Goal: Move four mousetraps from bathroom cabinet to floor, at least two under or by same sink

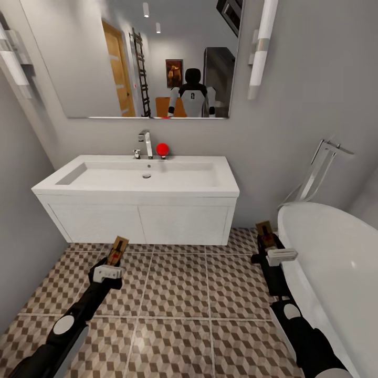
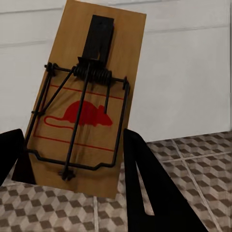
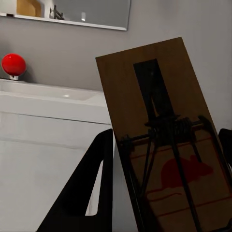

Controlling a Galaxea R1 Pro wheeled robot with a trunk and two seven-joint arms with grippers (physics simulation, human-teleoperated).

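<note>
A tan mousetrap point(image 1: 117, 250) with a red mouse mark sticks up from my left gripper point(image 1: 108, 264), which is shut on it above the cube-patterned bathroom floor point(image 1: 178, 294), in front of the sink's left half. The left wrist view shows this mousetrap point(image 2: 84, 96) clamped between black fingers point(image 2: 145, 183). My right gripper point(image 1: 269, 251) is shut on a second mousetrap point(image 1: 265, 233), held upright beside the bathtub. In the right wrist view that mousetrap point(image 3: 164, 130) stands between the fingers point(image 3: 92, 193). The cabinet is in view.
A white wall-hung sink point(image 1: 142, 184) with a chrome faucet point(image 1: 146, 143) and a red ball point(image 1: 162, 149) faces me, a mirror point(image 1: 157, 58) above. A white bathtub point(image 1: 336, 273) fills the right side. A grey wall point(image 1: 21, 220) closes the left.
</note>
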